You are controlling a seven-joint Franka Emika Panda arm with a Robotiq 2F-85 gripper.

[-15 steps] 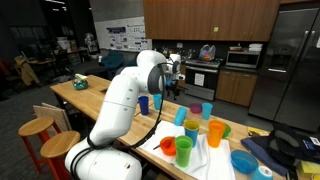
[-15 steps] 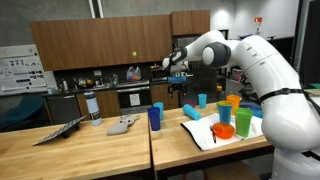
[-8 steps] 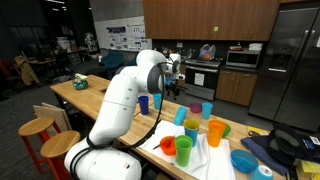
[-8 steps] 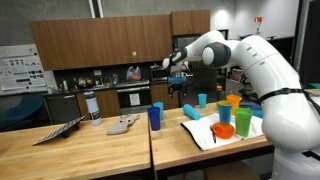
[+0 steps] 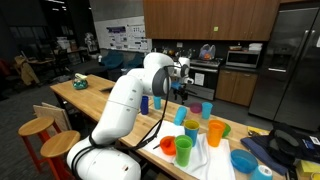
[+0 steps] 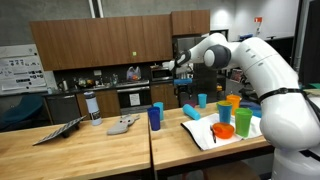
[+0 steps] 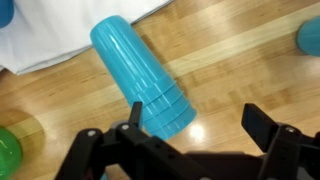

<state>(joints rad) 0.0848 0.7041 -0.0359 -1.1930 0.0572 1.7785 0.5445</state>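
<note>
Tabletop (image 7: 250,60), teal cup (image 7: 135,75), fingers (image 7: 268,130) seemingly apart

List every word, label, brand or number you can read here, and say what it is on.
No text is readable in any view.
The posters on the far wall in an exterior view: too small to read.
The sheets on the grey wall in an exterior view: too blurred to read.
The teal cup stack below the open gripper in the wrist view: no print shows.
</note>
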